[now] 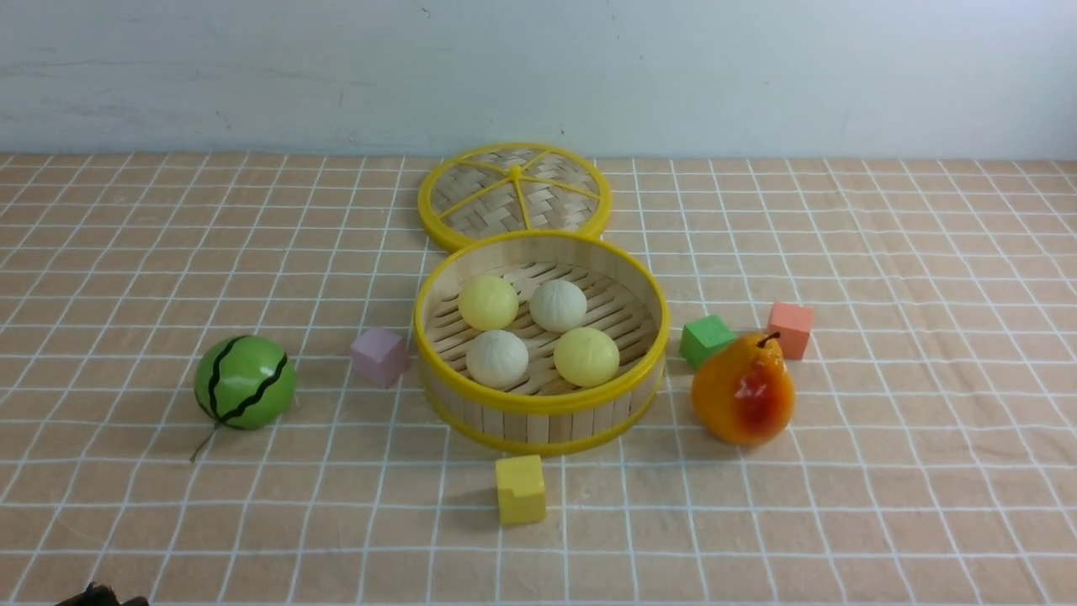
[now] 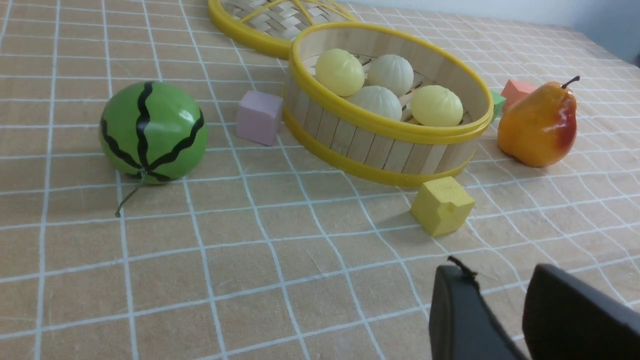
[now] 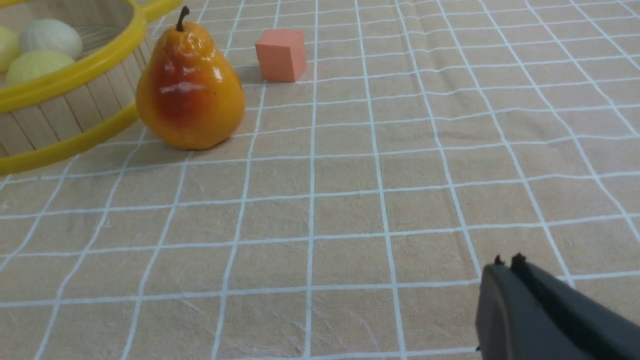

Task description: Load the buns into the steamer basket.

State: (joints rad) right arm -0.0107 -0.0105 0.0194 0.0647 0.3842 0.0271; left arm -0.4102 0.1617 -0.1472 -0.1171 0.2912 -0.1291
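Four buns (image 1: 536,331) sit inside steamer basket (image 1: 542,402); left fingers (image 2: 452,310) parted and empty, right fingers (image 3: 505,295) closed on nothing; a careless sweep could nudge the basket.

The steamer basket (image 1: 540,402) is open on top. A purple cube (image 1: 379,356) sits just left of it, a yellow cube (image 1: 520,489) just in front, the lid (image 1: 514,194) touching behind, and a green cube (image 1: 707,340) and pear (image 1: 744,390) close on its right.
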